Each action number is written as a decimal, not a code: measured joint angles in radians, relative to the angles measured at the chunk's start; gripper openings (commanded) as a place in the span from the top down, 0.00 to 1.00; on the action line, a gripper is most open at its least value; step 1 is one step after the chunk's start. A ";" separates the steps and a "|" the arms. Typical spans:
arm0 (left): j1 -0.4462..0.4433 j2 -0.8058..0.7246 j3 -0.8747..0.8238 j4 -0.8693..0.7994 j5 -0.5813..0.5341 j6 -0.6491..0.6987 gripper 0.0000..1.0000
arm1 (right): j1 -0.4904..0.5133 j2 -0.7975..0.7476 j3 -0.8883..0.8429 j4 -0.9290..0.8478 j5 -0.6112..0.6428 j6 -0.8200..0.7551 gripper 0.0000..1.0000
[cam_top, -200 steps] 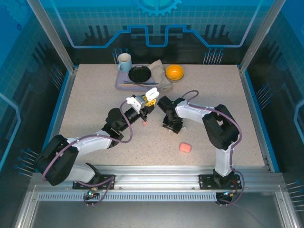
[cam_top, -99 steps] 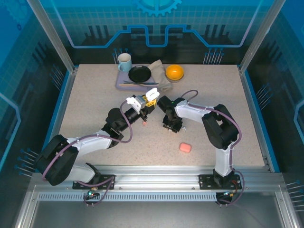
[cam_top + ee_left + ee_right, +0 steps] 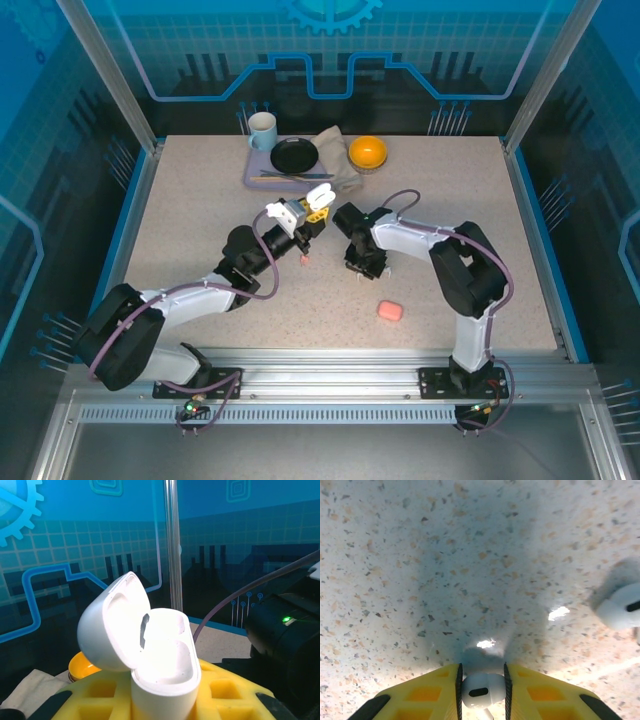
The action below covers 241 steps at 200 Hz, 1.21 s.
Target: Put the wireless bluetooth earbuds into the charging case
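From above, the left gripper is lifted over the middle of the table. It is closed on the white charging case. The right gripper points down at the table just to the right of it. From up here I cannot tell what is between its fingers.

The left wrist camera shows the case up close. It stands upright between the yellow fingers, and they hug both its sides. Its lid is open and tips back to the left. The two little holes inside look bare.

The right wrist camera shows the right gripper low over the speckled table. A white earbud sits between the yellow fingers, and the dark pads touch it on both sides. A second white earbud lies on the table to the right, and it looks blurry.

The top view also shows a tiny pink earbud on the table, just below the left gripper. A pink case lies closed nearer the front, well apart from both grippers. At the back are a mug, a black plate and an orange bowl.
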<state>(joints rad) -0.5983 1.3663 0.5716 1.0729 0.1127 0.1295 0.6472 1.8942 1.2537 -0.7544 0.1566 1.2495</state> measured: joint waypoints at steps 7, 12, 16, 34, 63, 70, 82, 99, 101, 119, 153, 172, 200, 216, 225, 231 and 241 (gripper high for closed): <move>0.000 0.000 0.003 -0.004 0.000 0.000 1.00 | 0.000 -0.016 -0.008 0.000 0.007 -0.002 0.73; 0.000 0.000 0.006 -0.007 0.000 0.000 1.00 | 0.000 -0.031 -0.013 0.000 0.013 -0.005 0.73; 0.000 0.000 0.009 -0.011 0.000 0.000 1.00 | 0.000 -0.044 -0.017 0.000 0.021 -0.006 0.74; 0.000 -0.006 0.016 -0.025 0.000 0.000 1.00 | 0.000 -0.105 -0.030 0.000 0.042 -0.020 0.74; 0.000 -0.026 0.021 -0.049 0.000 0.000 1.00 | -0.009 -0.217 -0.037 0.000 0.078 -0.047 0.74; 0.000 -0.029 0.026 -0.054 0.000 0.001 1.00 | -0.014 -0.244 -0.037 0.000 0.085 -0.056 0.74; 0.000 -0.035 0.031 -0.062 0.000 0.001 1.00 | -0.021 -0.293 -0.037 0.000 0.101 -0.076 0.74; 0.000 -0.042 0.040 -0.077 0.000 0.002 1.00 | -0.037 -0.367 -0.034 0.002 0.126 -0.115 0.74; 0.000 -0.042 0.041 -0.077 0.000 0.002 1.00 | -0.038 -0.373 -0.033 0.002 0.127 -0.117 0.74; 0.000 -0.046 0.049 -0.089 0.000 0.003 1.00 | -0.050 -0.439 -0.008 0.009 0.154 -0.171 0.74; 0.000 -0.046 0.065 -0.111 0.000 0.004 1.00 | -0.053 -0.540 0.064 0.069 0.188 -0.287 0.74; 0.000 -0.046 0.078 -0.126 0.000 0.004 1.00 | -0.053 -0.586 0.104 0.130 0.203 -0.353 0.74; 0.000 -0.045 0.101 -0.136 0.003 0.004 1.00 | -0.050 -0.616 0.138 0.249 0.202 -0.438 0.74; 0.000 -0.043 0.116 -0.143 0.011 0.004 1.00 | -0.043 -0.620 0.140 0.325 0.195 -0.484 0.75; 0.000 -0.039 0.126 -0.147 0.014 0.003 1.00 | -0.033 -0.620 0.139 0.371 0.185 -0.512 0.75; 0.000 -0.036 0.132 -0.149 0.015 0.003 1.00 | -0.026 -0.620 0.139 0.397 0.177 -0.529 0.75; 0.000 -0.030 0.141 -0.153 0.015 0.003 1.00 | -0.011 -0.622 0.134 0.454 0.166 -0.558 0.75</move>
<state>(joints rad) -0.5980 1.3365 0.7124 0.9199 0.1280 0.1326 0.6357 1.2720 1.3876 -0.3004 0.3222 0.6918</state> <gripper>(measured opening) 0.226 0.253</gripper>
